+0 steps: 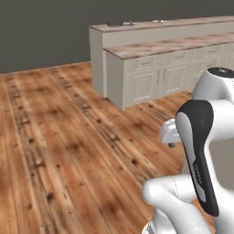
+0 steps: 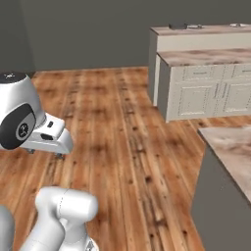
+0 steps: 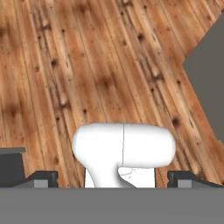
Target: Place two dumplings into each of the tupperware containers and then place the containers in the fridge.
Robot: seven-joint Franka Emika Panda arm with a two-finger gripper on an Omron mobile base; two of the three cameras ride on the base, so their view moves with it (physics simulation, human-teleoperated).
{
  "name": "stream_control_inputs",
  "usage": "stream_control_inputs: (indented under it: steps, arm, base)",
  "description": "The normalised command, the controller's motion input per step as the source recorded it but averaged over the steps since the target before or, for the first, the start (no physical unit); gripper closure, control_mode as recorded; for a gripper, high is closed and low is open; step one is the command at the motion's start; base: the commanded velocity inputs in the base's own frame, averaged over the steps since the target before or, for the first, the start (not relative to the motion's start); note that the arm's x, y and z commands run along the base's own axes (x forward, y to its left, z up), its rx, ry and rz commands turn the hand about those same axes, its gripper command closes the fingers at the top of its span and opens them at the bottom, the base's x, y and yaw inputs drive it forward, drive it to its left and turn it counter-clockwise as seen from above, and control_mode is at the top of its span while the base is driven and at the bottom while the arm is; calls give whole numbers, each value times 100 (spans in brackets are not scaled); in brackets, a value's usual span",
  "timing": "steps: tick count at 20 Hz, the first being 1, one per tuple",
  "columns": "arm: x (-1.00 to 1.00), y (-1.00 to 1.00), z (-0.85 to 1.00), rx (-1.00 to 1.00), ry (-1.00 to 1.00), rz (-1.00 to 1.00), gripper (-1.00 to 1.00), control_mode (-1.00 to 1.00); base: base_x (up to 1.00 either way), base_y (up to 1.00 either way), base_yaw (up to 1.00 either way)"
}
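The dumplings, the tupperware containers and the fridge are out of view. My gripper (image 3: 113, 180) points down at the bare wooden floor. Its two dark fingertips (image 3: 41, 179) stand far apart at the bottom of the hand view, open, with nothing between them. In the right base view the white hand (image 2: 49, 137) hangs at the left, well above the floor. In the left base view it peeks out from behind the arm's dark elbow (image 1: 170, 132).
A two-level island with cream cabinet doors (image 2: 206, 93) and a mottled top (image 1: 160, 45) stands ahead. A second stone-topped counter (image 2: 230, 147) with a grey side (image 3: 210, 74) is close on the right. Open wooden floor (image 1: 59, 137) stretches to the left.
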Motion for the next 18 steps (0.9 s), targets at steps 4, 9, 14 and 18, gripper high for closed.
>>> stream_control_inputs:
  steps: [4,9,14,18]
  arm:
    - [0,0,0,0,0,0,-100,100]
    - [0,0,0,0,0,0,-100,100]
    - [0,0,0,0,0,0,-100,100]
    - [0,0,0,0,0,0,-100,100]
  base:
    - [100,100,-16]
    - [100,100,-25]
    - [100,100,-32]
    - [100,100,-38]
